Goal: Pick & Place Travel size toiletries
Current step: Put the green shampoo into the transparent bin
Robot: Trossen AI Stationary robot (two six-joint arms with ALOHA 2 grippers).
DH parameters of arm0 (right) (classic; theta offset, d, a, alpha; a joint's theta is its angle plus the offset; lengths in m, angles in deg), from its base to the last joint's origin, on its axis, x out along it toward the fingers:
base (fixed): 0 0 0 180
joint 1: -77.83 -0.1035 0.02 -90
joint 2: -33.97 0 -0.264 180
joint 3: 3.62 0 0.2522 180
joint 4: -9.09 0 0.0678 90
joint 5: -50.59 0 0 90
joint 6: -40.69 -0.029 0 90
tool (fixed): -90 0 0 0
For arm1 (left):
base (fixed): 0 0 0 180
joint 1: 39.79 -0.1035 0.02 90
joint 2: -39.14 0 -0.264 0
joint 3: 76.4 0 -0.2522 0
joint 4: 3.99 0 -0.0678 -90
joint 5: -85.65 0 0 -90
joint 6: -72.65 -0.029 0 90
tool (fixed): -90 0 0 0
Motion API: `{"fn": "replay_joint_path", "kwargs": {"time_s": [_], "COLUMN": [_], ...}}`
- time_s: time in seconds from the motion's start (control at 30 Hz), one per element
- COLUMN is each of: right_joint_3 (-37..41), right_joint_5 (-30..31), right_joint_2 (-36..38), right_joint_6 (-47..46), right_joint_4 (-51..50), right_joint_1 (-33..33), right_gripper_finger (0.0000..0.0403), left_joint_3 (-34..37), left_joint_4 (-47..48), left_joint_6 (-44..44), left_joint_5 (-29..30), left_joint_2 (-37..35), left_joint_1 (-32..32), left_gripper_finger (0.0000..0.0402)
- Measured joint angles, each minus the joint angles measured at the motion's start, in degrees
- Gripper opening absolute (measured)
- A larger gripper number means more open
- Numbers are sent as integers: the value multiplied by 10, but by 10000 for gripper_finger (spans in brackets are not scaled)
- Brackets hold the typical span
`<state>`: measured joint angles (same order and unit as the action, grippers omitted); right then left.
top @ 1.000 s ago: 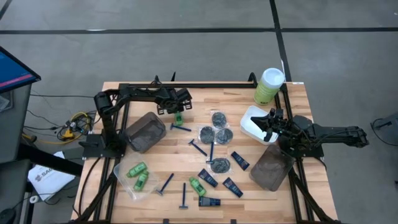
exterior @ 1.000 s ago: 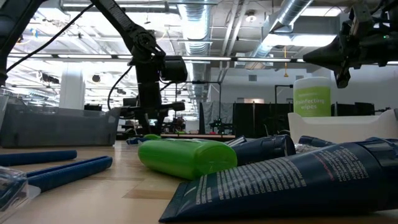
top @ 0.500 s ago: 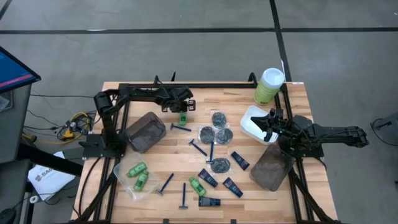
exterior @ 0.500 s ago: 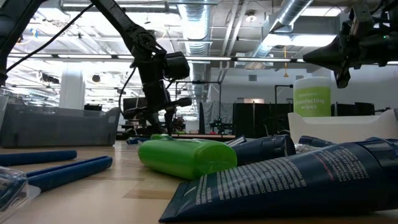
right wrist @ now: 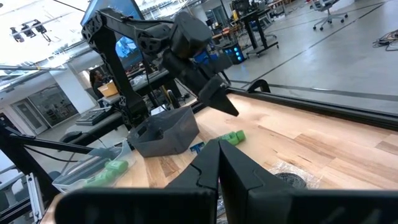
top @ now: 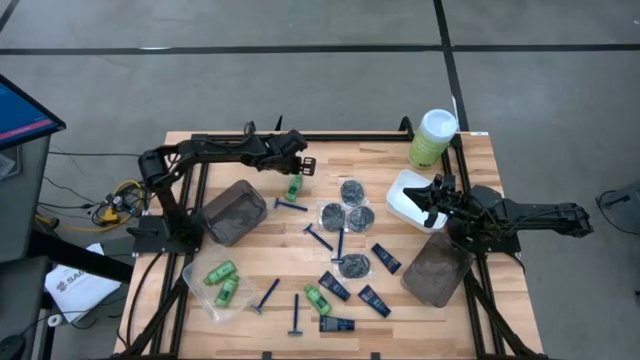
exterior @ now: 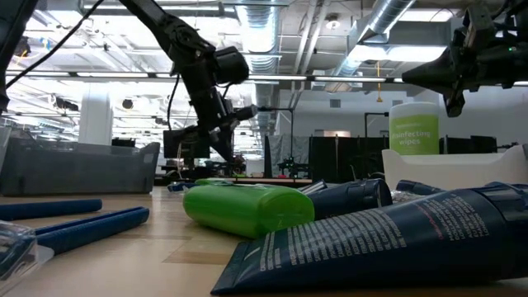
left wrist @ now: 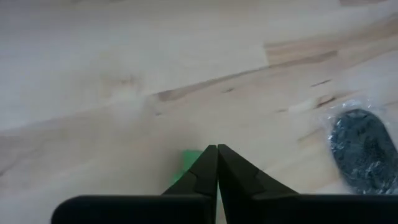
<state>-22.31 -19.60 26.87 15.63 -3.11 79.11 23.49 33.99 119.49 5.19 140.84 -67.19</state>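
A bright green mini bottle lies on its side on the wooden table at the far left; the right wrist view shows it too. My left gripper hangs shut just above and beyond it, pointing steeply down, with nothing between its fingers. In the left wrist view a bit of green shows behind the shut fingers. Blue-handled razors, dark round packets and dark-blue tubes lie spread over the middle. My right gripper waits shut over the white tub.
A smoky tub stands left of the bottle and another at the near right. A clear tub holds two green bottles. The pale-green canister stands at the far right corner. Black frame rails edge the table.
My left gripper has risen from the green bottle and rolled about its own axis. Its fingers have shut with nothing between them. The bottle has stayed lying on the table.
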Motion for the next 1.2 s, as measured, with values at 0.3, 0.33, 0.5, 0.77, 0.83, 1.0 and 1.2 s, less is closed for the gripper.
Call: {"fn": "replay_joint_path", "kwargs": {"time_s": [0.3, 0.33, 0.5, 0.77, 0.83, 1.0, 1.2], "right_joint_3": [0, 0, 0, 0, 0, 0, 0], "right_joint_5": [0, 0, 0, 0, 0, 0, 0], "right_joint_2": [0, 0, 0, 0, 0, 0, 0], "right_joint_6": [0, 0, 0, 0, 0, 0, 0], "right_joint_4": [0, 0, 0, 1, 1, 1, 1], "right_joint_1": [0, 0, 0, 0, 0, 0, 0], "right_gripper_finger": [0, 0, 0, 0, 0, 0, 0], "left_joint_3": [0, 0, 0, 0, 0, 0, -1], "left_joint_4": [-5, -6, -23, -24, -23, -22, -15], "left_joint_6": [-79, -84, -93, -88, -88, -85, -91], "left_joint_5": [11, 11, 12, 14, 14, 5, 13], "left_joint_2": [4, 4, 15, 58, 71, 90, 97], "left_joint_1": [4, 4, 7, 14, 18, 25, 32], "left_gripper_finger": [133, 155, 250, 283, 278, 261, 209]}}
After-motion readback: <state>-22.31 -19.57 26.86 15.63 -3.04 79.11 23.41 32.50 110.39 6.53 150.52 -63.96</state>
